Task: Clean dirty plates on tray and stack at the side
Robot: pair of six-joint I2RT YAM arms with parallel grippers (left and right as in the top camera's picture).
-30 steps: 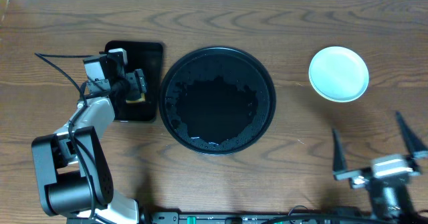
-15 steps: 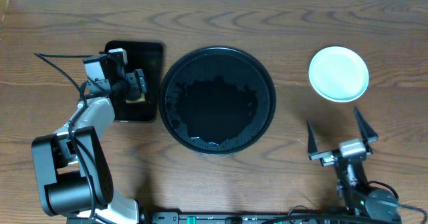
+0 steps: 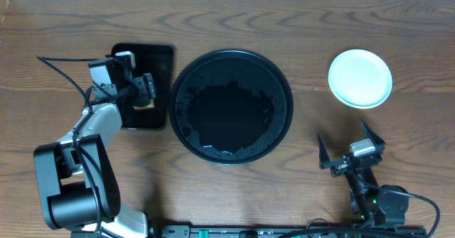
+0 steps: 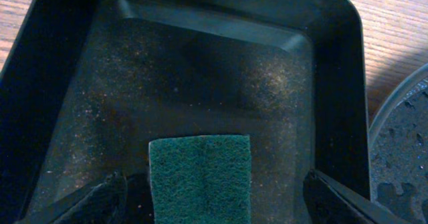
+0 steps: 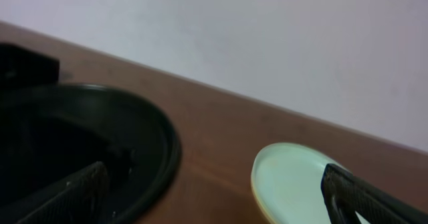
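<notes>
Overhead, the plates (image 3: 360,78) cannot be counted.

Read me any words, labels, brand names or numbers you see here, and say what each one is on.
None can be read in any view. The large round glossy black tray, the pale aqua-mint round plastic plate, the small rectangular black tray and the green scouring pad all show plain, unmarked surfaces.

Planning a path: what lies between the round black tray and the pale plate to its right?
Only bare wooden table separates the tray from the plate; the overhead view shows it.
</notes>
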